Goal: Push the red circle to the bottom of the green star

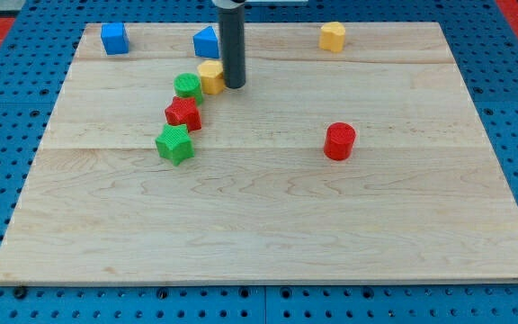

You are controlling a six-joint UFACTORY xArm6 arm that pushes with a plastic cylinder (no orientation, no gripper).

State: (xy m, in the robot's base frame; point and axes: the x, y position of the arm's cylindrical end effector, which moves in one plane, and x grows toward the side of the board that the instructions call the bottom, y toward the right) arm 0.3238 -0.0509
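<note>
My tip (234, 85) rests on the wooden board (268, 225), a bare rod with no jaws to open or close; it touches the yellow block (211, 77) on my view-left; the green star (174, 144) lies below-left of me; the red circle (339, 141) sits well apart, below-right; the green circle (188, 86) and red star (183, 113) lie between.

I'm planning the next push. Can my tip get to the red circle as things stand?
Probably yes: my tip sits beside the yellow block, and bare board lies between it and the red circle.
</note>
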